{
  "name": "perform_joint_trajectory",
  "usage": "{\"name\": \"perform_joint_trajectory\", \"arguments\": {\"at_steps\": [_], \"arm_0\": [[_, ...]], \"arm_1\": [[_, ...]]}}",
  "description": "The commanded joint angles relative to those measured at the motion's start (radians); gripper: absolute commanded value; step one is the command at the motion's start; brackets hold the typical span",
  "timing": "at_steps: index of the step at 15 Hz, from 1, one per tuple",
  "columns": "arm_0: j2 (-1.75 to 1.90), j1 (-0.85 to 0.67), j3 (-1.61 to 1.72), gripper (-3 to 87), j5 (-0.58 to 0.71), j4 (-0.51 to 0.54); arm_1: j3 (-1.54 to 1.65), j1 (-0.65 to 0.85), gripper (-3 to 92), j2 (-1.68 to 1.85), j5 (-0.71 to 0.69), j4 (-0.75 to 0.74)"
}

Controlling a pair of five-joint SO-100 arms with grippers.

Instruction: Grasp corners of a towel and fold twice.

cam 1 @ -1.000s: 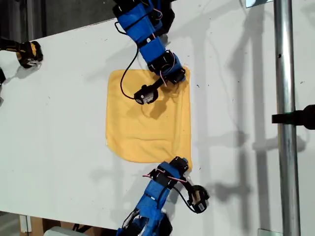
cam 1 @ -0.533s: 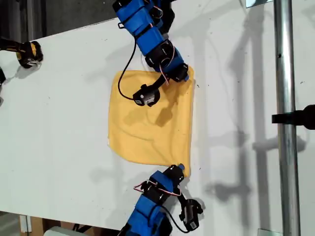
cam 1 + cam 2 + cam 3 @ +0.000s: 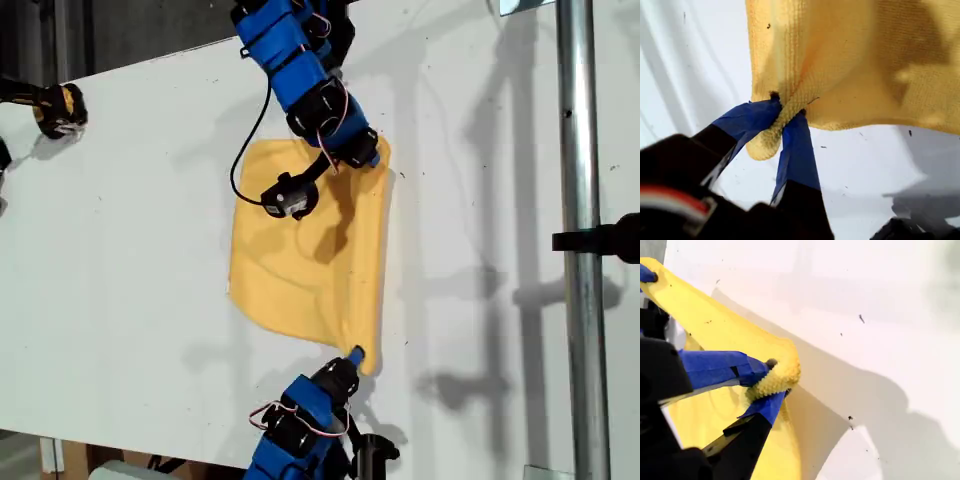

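While pinched: towel (image 3: 300,250) corners (unlabelled)

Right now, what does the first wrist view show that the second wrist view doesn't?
Only the first wrist view: my first gripper pinching one corner, with the towel spreading as a broad face beyond it. Only the second wrist view: my second gripper shut on another corner, and a lifted towel edge running to the other gripper's blue tip at its far end. Both: yellow cloth clamped between blue jaws above the white table.
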Motion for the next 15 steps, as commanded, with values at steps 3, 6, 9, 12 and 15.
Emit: {"name": "perform_joint_trajectory", "arguments": {"at_steps": [3,6,9,12,15], "arm_0": [[0.032,-0.169,-0.069,-0.9,0.147,-0.005],[0.031,-0.319,-0.153,-0.9,0.288,0.048],[-0.002,-0.497,-0.238,-0.9,0.44,0.1],[-0.077,-0.652,-0.348,-0.9,0.571,0.138],[-0.14,-0.762,-0.453,-0.9,0.661,0.152]], "arm_1": [[-0.049,0.167,-0.1,0.126,-0.071,0.074],[-0.038,0.314,-0.1,0.187,-0.146,0.123],[-0.006,0.497,-0.1,0.259,-0.242,0.155],[0.008,0.695,-0.1,0.324,-0.354,0.19],[0.018,0.865,-0.1,0.376,-0.454,0.206]]}}
